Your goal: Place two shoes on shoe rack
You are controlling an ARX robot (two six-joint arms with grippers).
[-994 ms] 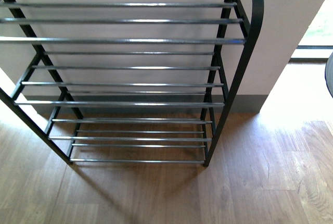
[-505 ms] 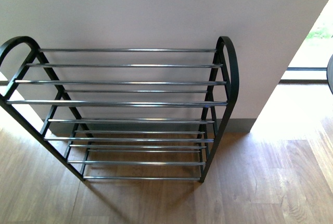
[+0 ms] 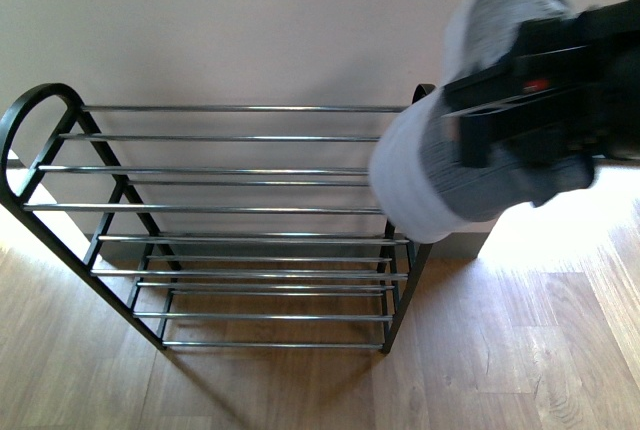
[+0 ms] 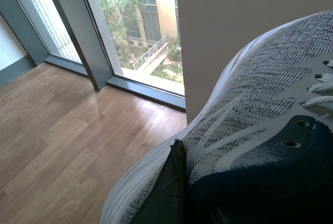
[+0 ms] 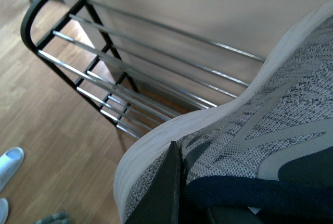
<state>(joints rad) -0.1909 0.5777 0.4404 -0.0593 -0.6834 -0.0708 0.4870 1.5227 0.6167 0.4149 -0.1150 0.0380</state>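
Your right gripper (image 3: 490, 115) is clamped on the collar of a grey knit sneaker (image 3: 430, 175). The sneaker hangs tilted, white sole turned left, over the right end of the shoe rack (image 3: 230, 209), and looks clear of the rods. Your left gripper (image 4: 176, 182) grasps the other sneaker (image 4: 260, 94) the same way, out of the front view, near a window (image 4: 135, 21) and away from the rack. I'd watch three things. If you lower the right shoe at this tilt, its lower end may drop between the thin rods, or the sole may catch a single rod and the shoe will roll off. It is so far right that it may strike the black end frame (image 3: 403, 285) or land half off the tier. And if the shoe snags, the soft collar may slip in the jaws
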